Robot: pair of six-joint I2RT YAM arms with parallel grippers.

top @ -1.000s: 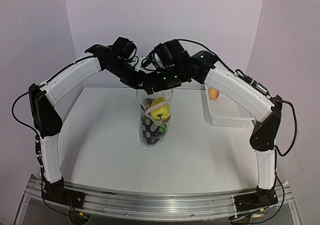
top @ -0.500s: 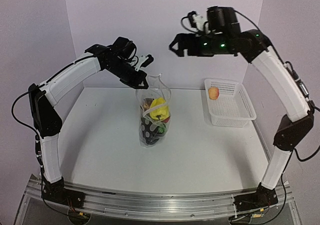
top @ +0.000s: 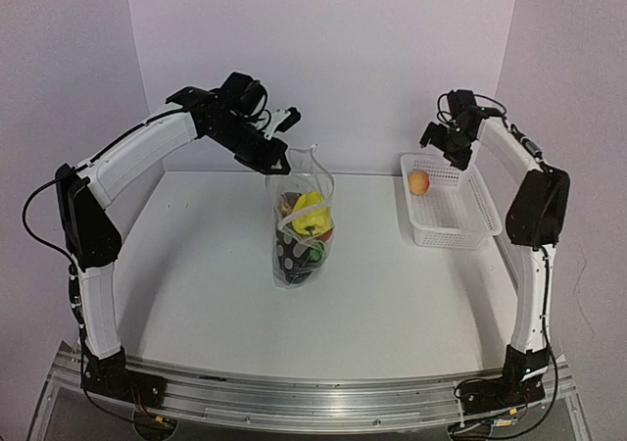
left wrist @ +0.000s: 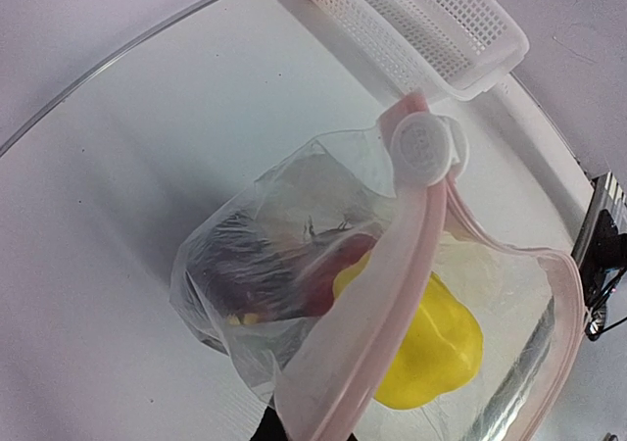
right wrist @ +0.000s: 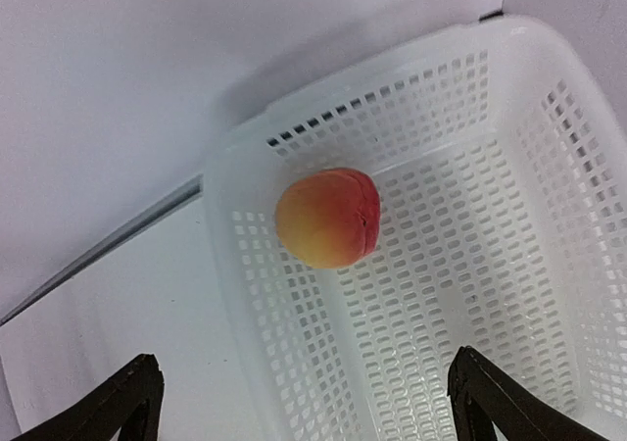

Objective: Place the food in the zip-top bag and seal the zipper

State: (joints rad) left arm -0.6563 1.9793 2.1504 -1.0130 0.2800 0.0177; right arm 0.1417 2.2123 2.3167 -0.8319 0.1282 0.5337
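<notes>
The zip-top bag [top: 299,250] stands upright mid-table with its mouth open. My left gripper [top: 277,160] is shut on its top rim and holds it up. Inside lie a yellow pepper [top: 311,212] and red, dark and green food. In the left wrist view the pinkish zipper [left wrist: 397,284] crosses over the yellow pepper [left wrist: 431,348], and my own fingers are almost hidden behind the bag's rim [left wrist: 294,402]. My right gripper [top: 441,139] hangs open above the far left corner of the white basket [top: 460,227]. A peach [right wrist: 328,218] lies in the basket just ahead of the right gripper [right wrist: 309,407].
The perforated basket [right wrist: 470,294] sits at the back right near the table's right edge, and its corner shows in the left wrist view [left wrist: 441,29]. The white back wall rises close behind both grippers.
My right arm has swung up from the bag's mouth and over to the right, coming down above the basket with its jaws opening wide. The left gripper and the bag have stayed put.
</notes>
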